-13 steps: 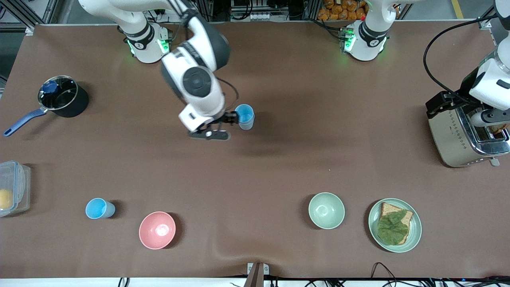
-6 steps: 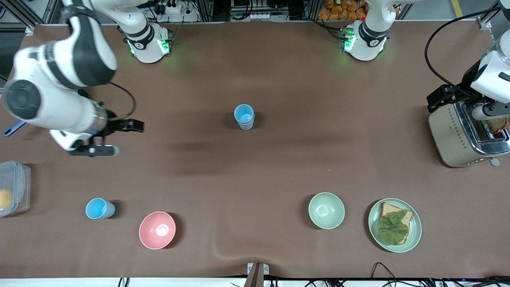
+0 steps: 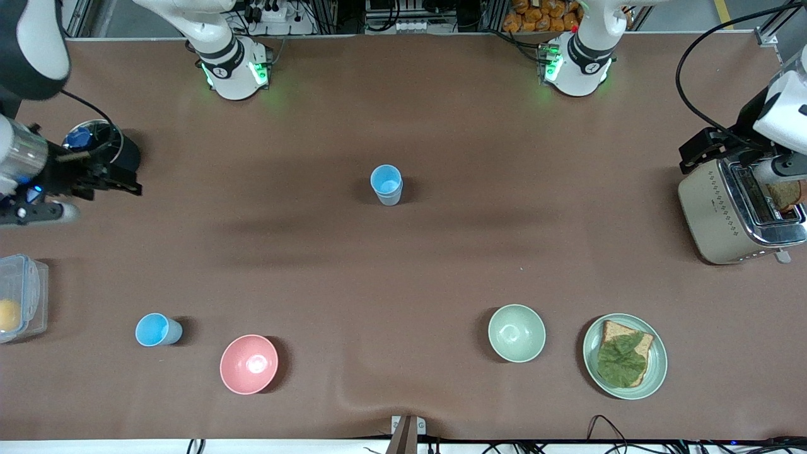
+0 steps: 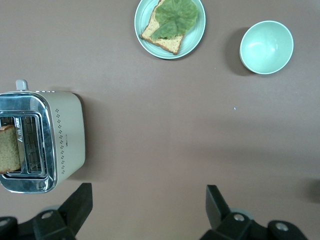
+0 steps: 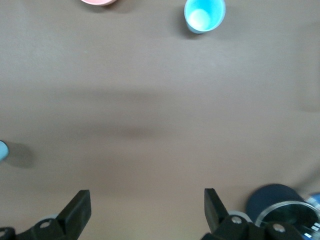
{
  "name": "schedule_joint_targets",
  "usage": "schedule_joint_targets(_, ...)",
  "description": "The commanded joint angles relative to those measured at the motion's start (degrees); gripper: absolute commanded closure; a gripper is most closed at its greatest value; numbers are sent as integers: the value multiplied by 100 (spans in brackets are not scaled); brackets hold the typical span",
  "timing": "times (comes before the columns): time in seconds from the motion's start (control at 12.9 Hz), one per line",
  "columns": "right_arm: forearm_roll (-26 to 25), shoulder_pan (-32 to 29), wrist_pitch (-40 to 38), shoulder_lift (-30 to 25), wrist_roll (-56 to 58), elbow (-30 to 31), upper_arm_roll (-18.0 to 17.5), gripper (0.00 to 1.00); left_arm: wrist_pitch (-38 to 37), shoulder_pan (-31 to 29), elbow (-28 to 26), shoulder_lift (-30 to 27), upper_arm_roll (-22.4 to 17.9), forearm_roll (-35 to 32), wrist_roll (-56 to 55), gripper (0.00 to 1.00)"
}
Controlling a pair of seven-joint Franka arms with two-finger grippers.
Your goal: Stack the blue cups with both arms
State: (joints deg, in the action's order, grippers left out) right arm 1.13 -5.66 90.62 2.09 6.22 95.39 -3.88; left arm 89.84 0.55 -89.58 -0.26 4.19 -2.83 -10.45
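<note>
One blue cup (image 3: 386, 184) stands upright in the middle of the table; its edge also shows in the right wrist view (image 5: 2, 150). A second blue cup (image 3: 156, 330) stands nearer the front camera toward the right arm's end, beside the pink bowl (image 3: 248, 364); it also shows in the right wrist view (image 5: 204, 14). My right gripper (image 3: 120, 180) is open and empty, up beside the black pot (image 3: 101, 153); in its wrist view (image 5: 145, 207) only bare table lies between the fingers. My left gripper (image 3: 696, 154) is open and empty beside the toaster (image 3: 734, 211), over bare table in its wrist view (image 4: 147, 205).
A pale green bowl (image 3: 516, 333) and a green plate (image 3: 656, 372) with bread and lettuce sit near the front camera toward the left arm's end. A clear lidded box (image 3: 22, 296) sits at the right arm's end. The toaster holds a bread slice (image 4: 10, 150).
My right gripper has left the middle cup and swung to the right arm's end of the table, beside the pot. The cup stays upright. The left arm has barely moved.
</note>
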Motion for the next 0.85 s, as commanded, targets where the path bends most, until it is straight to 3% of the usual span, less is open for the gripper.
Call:
schedule_joint_targets(0.0,-227,-6,-333,-515,46,199,-157,0,-177,42,116,-10,-120,125,253,0)
schedule_joint_targets(0.47,-218,153,-440,-534,168,58,-87,0,-510,103,275,43,-164,169,359,0)
schedule_joint_targets(0.78,-8,153,-633,-534,319,-73,229,0,-739,121,389,87,-164,231,350,0)
